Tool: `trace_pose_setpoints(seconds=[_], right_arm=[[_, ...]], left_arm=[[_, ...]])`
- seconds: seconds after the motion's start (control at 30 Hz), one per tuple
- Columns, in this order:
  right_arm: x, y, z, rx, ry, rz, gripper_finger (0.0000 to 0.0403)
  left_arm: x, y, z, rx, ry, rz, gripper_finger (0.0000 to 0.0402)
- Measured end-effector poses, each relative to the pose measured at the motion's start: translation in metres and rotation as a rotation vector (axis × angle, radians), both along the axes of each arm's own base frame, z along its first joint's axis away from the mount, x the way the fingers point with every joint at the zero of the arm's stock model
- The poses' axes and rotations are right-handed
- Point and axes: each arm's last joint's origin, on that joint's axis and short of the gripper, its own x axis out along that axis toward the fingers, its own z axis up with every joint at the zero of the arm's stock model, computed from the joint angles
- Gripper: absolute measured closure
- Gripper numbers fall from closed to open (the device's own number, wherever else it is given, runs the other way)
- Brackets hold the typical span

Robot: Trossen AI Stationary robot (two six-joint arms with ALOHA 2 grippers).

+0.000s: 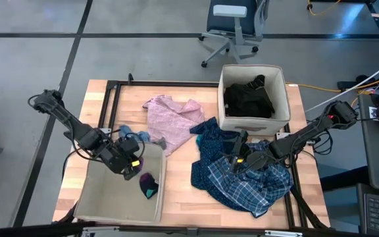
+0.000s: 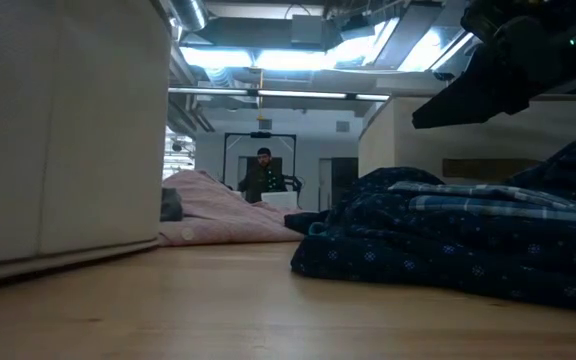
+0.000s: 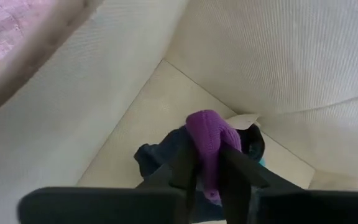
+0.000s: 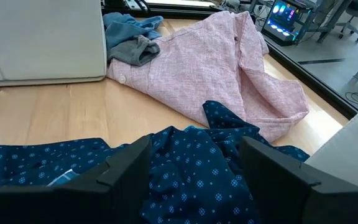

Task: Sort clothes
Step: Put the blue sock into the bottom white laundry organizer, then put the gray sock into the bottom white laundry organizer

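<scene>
On a wooden table [image 1: 176, 197], the left gripper [image 1: 135, 169] reaches down inside the beige bin [image 1: 91, 204] at the near left corner, its two dark fingers [image 3: 184, 167] set narrowly apart on either side of a purple sock [image 3: 211, 138]. The sock hangs above a small heap of dark and teal socks [image 1: 149, 185] on the bin's floor, toward its right wall. Just beyond the bin's far right corner lie a small blue garment [image 4: 128, 25] and a grey piece [image 4: 135, 51], touching the edge of a pink patterned top [image 1: 171, 116] spread across the middle of the table. To the right of the top, at the far side, a second beige bin [image 1: 278, 92] holds a pile of black clothes [image 1: 249, 99]. In front of that bin, a dark blue shirt [image 1: 242, 181] with small dots and a plaid lining sprawls over the near right part of the table, one corner overlapping the pink top. The right gripper [image 1: 237, 158] hovers just above the shirt's middle, its fingers spread wide with nothing between them. In the room behind the table a person [image 2: 262, 176] sits far off, and an office chair [image 1: 232, 26] stands on the floor beyond the table.
</scene>
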Motion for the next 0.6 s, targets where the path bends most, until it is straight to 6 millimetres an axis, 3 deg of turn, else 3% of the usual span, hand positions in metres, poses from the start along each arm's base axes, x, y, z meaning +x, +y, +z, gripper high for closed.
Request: trace_pose_setpoints(seconds=[0.17,0.3,0.47,0.6], right_arm=[[0.0,0.0,0.0,0.0,0.0,0.0,0.0159],[0.0,0.0,0.0,0.0,0.0,0.0,0.0159],[0.0,0.0,0.0,0.001,0.0,0.001,0.0159],[0.0,0.0,0.0,0.001,0.0,0.001,0.0159]], left_arm=[[0.001,0.002,0.0,-0.032,0.02,0.004,0.0284],[-0.001,-0.001,0.007,-0.18,0.067,-0.039,0.0244],[-0.008,0.003,0.043,-0.286,-0.035,-0.075,0.0226],[-0.015,0.01,0.08,-0.241,-0.228,-0.123,0.0229]])
